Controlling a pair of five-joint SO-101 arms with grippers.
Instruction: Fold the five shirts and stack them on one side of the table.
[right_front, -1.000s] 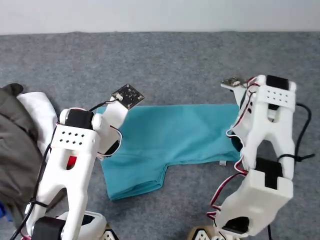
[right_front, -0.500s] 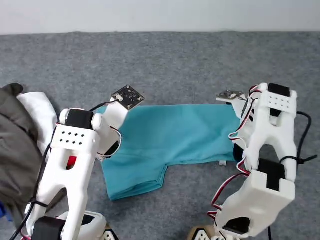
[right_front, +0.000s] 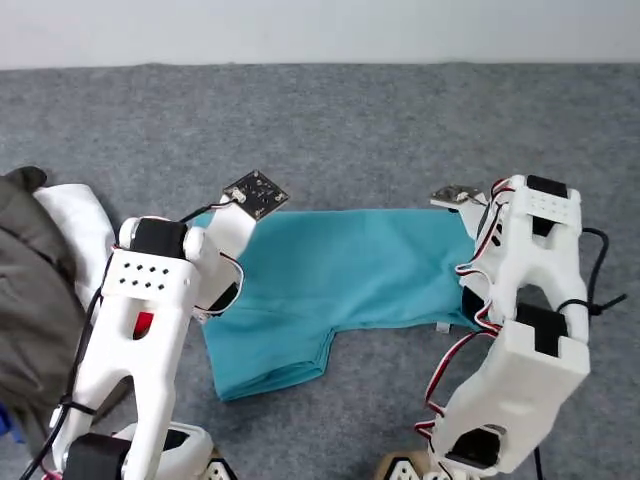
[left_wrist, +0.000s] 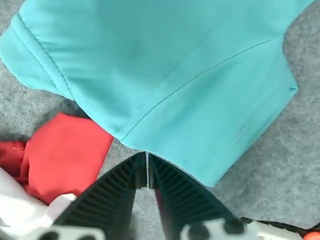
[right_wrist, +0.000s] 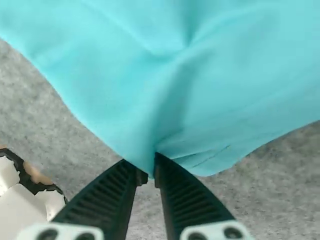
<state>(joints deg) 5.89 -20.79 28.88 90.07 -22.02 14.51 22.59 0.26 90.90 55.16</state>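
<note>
Grey table (right_front: 350, 120) with a teal shirt (right_front: 350, 270) held at its right end.
The shirt lies spread out between the two grippers. Left gripper (left_wrist: 146, 162): jaws pressed together on nothing, clear of the shirt's hem, which lies flat ahead of the tips; a red cloth (left_wrist: 65, 150) lies just beside them. Right gripper (right_wrist: 150, 167): jaws clamped on the shirt's edge, with creases fanning out from the pinch.

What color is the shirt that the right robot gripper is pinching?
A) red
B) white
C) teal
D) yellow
C: only the right gripper is shut on an edge of the teal shirt, which is spread on the table, while the red cloth just lies beside it, not gripped.
</note>
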